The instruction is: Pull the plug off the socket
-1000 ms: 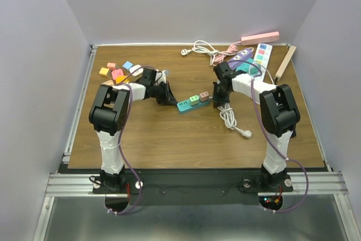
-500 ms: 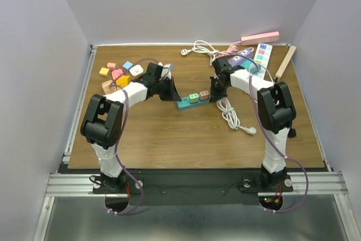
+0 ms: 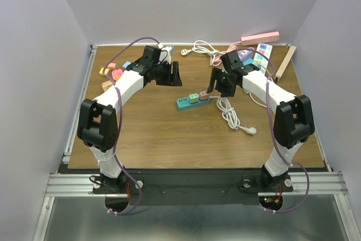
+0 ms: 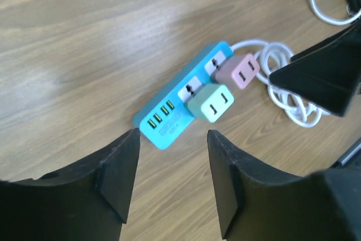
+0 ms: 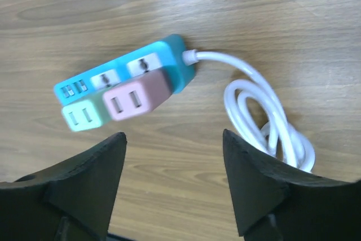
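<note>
Top view with both wrist views. The teal power strip [image 3: 192, 101] lies flat near the middle of the wooden table [image 3: 169, 145]. Its socket face points up, and its white cord [image 3: 228, 114] is coiled just beside its right end. Two block-shaped plugs sit side by side in its sockets: a mint-green plug [image 4: 211, 103] towards the strip's USB end and a mauve plug [image 4: 238, 71] towards the cord end.

The left gripper [image 3: 175, 74] hangs above and to the left of the strip, and the right gripper [image 3: 214, 83] is raised near the cord end. In each wrist view we see the fingers spread with only bare wood and the strip between them, so both sets of jaws are released and hold nothing.

We read the facing stance as preparation. One arm is placed to pin the strip's body and the other to close on a plug, because the light strip would probably lift with the plug if left unrestrained. Neither plug is out yet, so we judge the pull not yet begun.
</note>
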